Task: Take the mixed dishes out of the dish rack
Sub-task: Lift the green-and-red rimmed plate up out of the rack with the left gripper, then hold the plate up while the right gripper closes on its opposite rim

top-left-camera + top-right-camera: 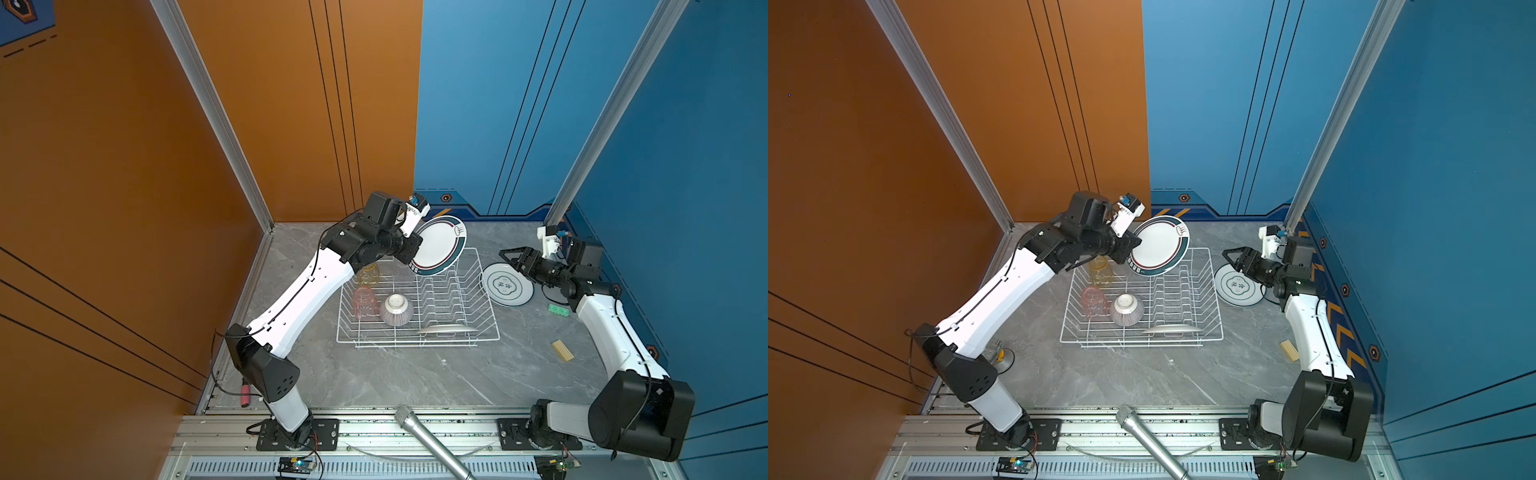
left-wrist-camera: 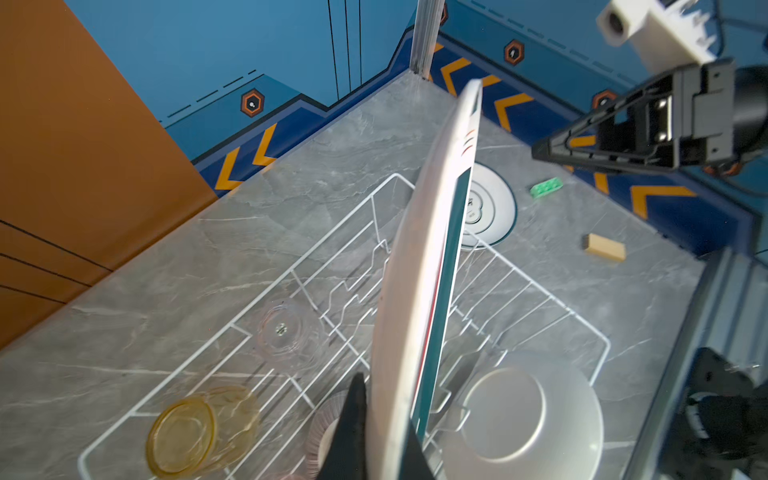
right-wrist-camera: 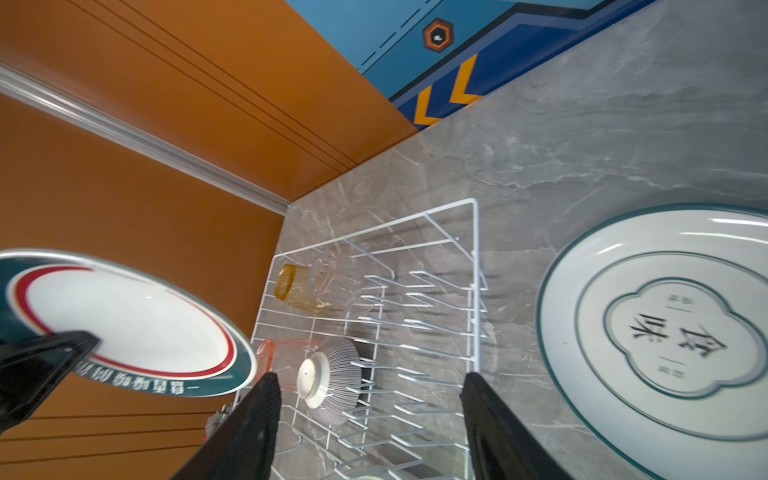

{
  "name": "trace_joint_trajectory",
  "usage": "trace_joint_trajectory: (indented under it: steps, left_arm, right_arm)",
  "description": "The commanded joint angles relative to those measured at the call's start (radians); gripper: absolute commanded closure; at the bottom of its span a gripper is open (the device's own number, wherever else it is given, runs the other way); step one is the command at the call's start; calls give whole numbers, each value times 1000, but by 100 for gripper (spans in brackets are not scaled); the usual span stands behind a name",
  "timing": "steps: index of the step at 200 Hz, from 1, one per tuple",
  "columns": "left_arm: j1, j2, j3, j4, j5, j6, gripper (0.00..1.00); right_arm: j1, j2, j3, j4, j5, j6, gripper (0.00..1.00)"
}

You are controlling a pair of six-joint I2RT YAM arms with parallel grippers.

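Over the far part of the dish rack [image 1: 488, 297], the left gripper [image 1: 410, 254] is clamping the left rim of a round white plate [image 1: 440, 245], its jaws pressed tight on the thin edge. It is holding the plate on edge and tilted, face turned toward the rack's right side, probably because that is how the upright slot wires held it and it suits a lift straight out of them. The plate is looking glossy and shallow, banded in dark teal with a thin red line inside (a small brush-like mark is sitting on the band).

Just beside the rack's right side, a second plate [image 1: 507, 286] is lying flat, face up, on the grey marble-patterned table [image 1: 374, 374], likely starting the set of unloaded dishes; black characters are showing inside a teal cloud outline. The right gripper [image 1: 506, 257] is hovering over that plate's far edge, jaws apart, with nothing between them.

Inside the rack's left end, an amber tumbler [image 1: 369, 274], a pink tumbler [image 1: 365, 303] and a clear tumbler [image 2: 286, 332], all ribbed glass, are standing on end. A finely striped bowl [image 1: 395, 309] is sitting upturned next to the pink one, foot ring up, as dishes drain. Along the rack's near edge a third plate [image 1: 446, 330] is standing on edge. The rack is showing as thin white wire, rectangular, with flared sides.
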State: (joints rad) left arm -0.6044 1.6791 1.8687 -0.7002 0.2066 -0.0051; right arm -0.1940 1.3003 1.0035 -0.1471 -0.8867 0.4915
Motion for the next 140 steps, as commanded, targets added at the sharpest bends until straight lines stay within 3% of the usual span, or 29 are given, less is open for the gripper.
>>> trace_joint_trajectory:
  steps: [1,33,69,140]
  left_arm:
    - [37,-19,-59,176,237,-180,100]
    - [73,-6,-137,345,375,-328,100]
    - [86,16,-197,551,463,-464,100]
    - [77,99,-241,822,565,-680,100]
  right_arm:
    - [26,-19,-32,240,-172,122,34]
    - [87,-21,-41,358,-247,183,34]
    - [120,-8,-39,361,-251,191,34]
    - [162,11,-45,489,-255,274,45]
